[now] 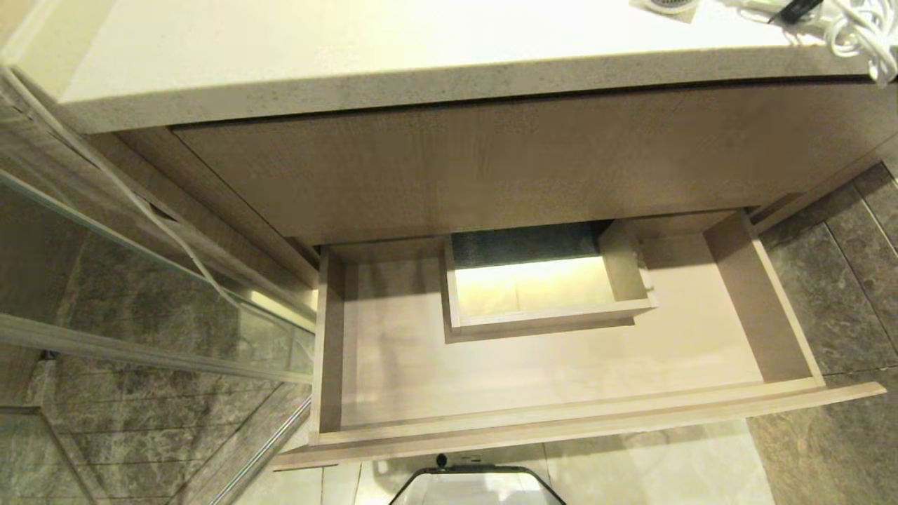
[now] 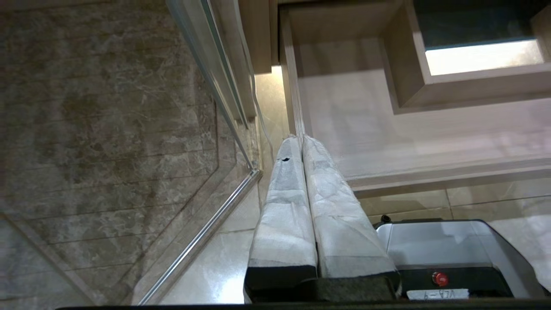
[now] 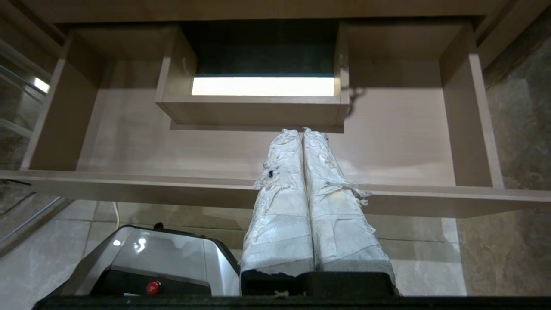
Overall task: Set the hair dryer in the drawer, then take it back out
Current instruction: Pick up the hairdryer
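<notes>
Glass panel (image 1: 140, 231): at the far left of the head view, a framed pane standing on edge, with dark marbled tile showing behind it.
Left gripper (image 2: 300, 138): seen only in its own wrist view; its two white-wrapped fingers (image 2: 284, 206) are pressed together with nothing between them, and they hang over the pale floor just before the drawer's left front corner.
Counter (image 1: 393, 77): a thick pale slab across the top of the head view, above a plain wood-grain panel (image 1: 505, 168).
Drawer (image 1: 561, 421): pulled well out below that panel, wide and shallow, of light wood grain; its floor is bare.
Cut-out (image 1: 547, 315): a boxed rectangular frame at the drawer's middle back, with bright floor showing through it.
Robot base (image 1: 477, 484): a grey and black housing at the lower edge, below the drawer front.
Right gripper (image 3: 303, 129): seen only in its own wrist view; its frayed white-wrapped fingers (image 3: 280, 202) are pressed together and carry nothing, hanging before the drawer front with their tips seen against the boxed frame.
Hair dryer (image 1: 672, 5): on the counter at the top right, mostly cut off by the picture's edge, outside the drawer.
Cord (image 1: 866, 35): a white bundle on the counter's right end, near the dryer, a loop hanging over the edge.
</notes>
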Controlling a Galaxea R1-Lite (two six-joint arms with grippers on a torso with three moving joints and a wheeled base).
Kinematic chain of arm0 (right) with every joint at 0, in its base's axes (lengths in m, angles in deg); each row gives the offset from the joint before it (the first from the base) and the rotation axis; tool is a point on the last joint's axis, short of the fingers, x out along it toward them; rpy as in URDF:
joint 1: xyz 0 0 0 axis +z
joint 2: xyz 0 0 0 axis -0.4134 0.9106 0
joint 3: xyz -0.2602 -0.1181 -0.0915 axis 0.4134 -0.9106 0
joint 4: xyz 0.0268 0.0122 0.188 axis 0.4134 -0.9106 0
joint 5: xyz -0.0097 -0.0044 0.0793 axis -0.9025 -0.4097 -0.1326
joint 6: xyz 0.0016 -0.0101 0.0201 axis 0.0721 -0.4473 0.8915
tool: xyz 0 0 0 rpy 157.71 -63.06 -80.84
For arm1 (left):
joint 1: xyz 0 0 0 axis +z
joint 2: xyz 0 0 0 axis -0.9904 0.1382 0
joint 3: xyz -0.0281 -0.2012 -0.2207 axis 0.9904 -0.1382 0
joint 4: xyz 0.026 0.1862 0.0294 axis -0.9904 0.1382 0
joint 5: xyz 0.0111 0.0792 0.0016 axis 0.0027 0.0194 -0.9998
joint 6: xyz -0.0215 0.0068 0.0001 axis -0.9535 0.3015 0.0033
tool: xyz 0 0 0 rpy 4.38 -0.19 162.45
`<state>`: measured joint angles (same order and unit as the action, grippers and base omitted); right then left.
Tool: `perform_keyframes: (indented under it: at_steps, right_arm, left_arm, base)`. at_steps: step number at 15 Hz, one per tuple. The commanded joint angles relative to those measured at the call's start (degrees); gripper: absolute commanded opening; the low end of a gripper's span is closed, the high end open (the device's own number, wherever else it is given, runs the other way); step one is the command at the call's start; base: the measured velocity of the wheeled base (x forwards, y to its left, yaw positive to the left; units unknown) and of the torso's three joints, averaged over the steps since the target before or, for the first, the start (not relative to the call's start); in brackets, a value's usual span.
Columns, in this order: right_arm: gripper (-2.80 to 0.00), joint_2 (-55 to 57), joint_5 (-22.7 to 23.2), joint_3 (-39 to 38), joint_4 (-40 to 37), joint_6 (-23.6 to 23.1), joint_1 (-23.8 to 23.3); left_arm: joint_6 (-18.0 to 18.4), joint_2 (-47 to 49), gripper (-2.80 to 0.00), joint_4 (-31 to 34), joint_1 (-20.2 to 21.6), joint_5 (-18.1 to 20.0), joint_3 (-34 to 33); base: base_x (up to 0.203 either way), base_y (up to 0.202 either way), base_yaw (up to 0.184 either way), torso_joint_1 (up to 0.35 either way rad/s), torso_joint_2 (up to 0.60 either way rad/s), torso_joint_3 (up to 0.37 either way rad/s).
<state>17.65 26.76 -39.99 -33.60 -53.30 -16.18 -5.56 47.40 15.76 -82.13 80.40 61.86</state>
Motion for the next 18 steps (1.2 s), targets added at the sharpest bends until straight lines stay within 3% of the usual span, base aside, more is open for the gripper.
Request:
perform_keyframes:
  at_steps: [1,13,18]
  right_arm:
    - [-2.80,-2.2,0.0,-2.3,0.0,0.0,0.0]
    - [-2.80,-2.2,0.0,-2.3,0.0,0.0,0.0]
    - [-2.80,-2.2,0.1,-2.3,0.0,-0.3,0.0]
  left_arm:
    - [0.0,0.0,-2.80,0.0,0.0,0.0,-0.1]
    - [0.0,0.0,-2.80,0.0,0.0,0.0,-0.1]
    - [0.0,0.0,-2.80,0.0,0.0,0.0,-0.1]
  base:
    - [0.000,0.000,0.000,0.289,-0.54,-0.252]
    - [0.000,-0.001,0.004,0.270,-0.52,-0.253]
    - [0.002,-0.008,0.154,0.179,-0.34,-0.169]
